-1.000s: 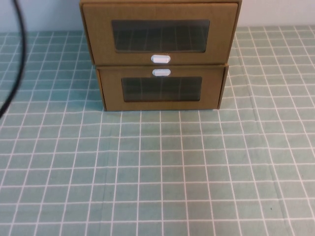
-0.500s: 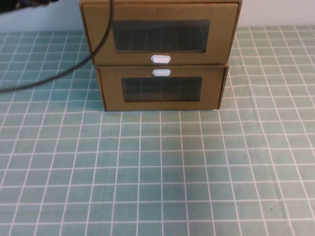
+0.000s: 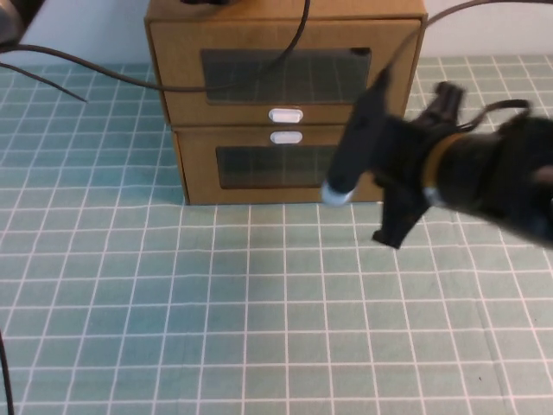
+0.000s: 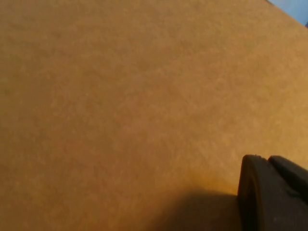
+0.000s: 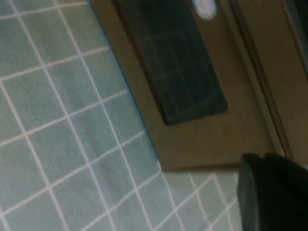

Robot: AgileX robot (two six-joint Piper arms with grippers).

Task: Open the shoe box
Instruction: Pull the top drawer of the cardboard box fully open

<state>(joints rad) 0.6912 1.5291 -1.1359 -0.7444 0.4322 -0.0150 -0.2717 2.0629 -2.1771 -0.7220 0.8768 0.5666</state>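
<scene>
- Shoe box (image 3: 251,121): two stacked cardboard drawers, both shut, standing at the far middle of the table (image 3: 259,328).
- Right gripper (image 3: 371,199): hovers just before the lower drawer's right end, jaws together, holding nothing.
- Left gripper (image 4: 274,192): close against plain cardboard; whether it is open or closed cannot be told.

No word, label, brand, number or sign can be read in any view. The brown cardboard shoe box (image 3: 233,117) at twelve o'clock on the worktop (image 3: 216,303) has plain fronts. Its two white pull tabs (image 3: 286,115) are unmarked, and the worktop carries only a green grid of white lines.
</scene>
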